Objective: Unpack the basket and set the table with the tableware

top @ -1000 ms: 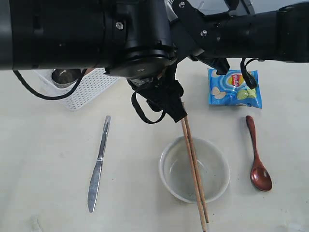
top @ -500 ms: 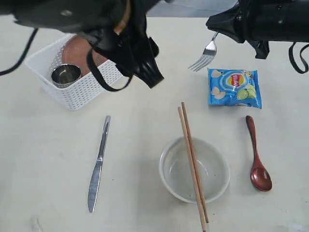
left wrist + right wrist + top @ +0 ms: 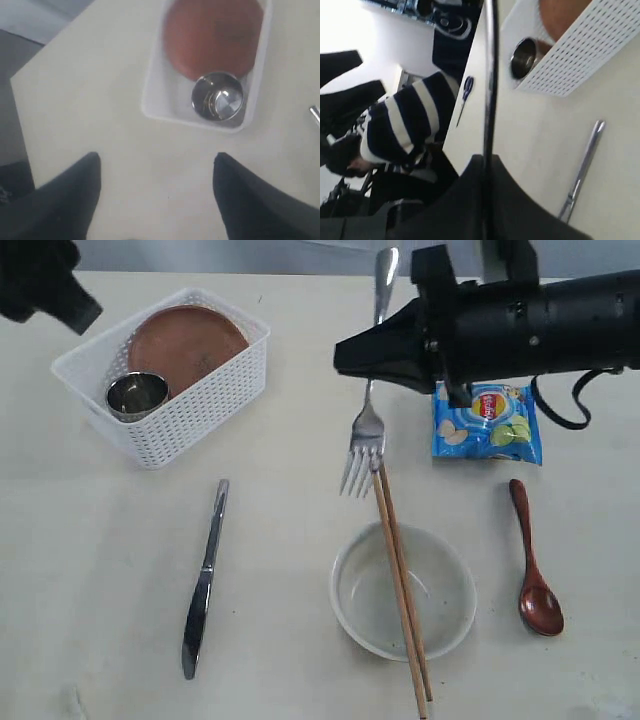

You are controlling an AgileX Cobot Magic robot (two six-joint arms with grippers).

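- The right gripper (image 3: 372,352) was pressed together on the shaft of the steel fork (image 3: 365,435), pinching it partway along the handle. In the right wrist view the shaft ran straight out from between the dark fingers (image 3: 465,200).
- The fork's long axis ran steeply through the grip. The handle end stood up past the gripper, and the tines hung below it, pointing at the table (image 3: 90,540).
- Right under the tines lay the far ends of the wooden chopsticks (image 3: 400,580), which rested across the pale bowl (image 3: 352,615). Whether tines and chopsticks touched could not be told.
- On the left-arm side of the tines there was bare tabletop, and past that the steel knife (image 3: 205,580). On the other side of the gripper were the blue chips bag (image 3: 487,420) and the wooden spoon (image 3: 532,570).
- Setting the fork down probably called for a shift toward that bare strip between knife and bowl, clear of the chopsticks, with the fork laid parallel to the knife.
- The left gripper (image 3: 155,200) hung with its fingers spread wide and nothing between them.
- It was near the white basket (image 3: 190,410), which held the reddish-brown plate (image 3: 185,340) and the steel cup (image 3: 137,395), so the left arm was the nearer one for those.
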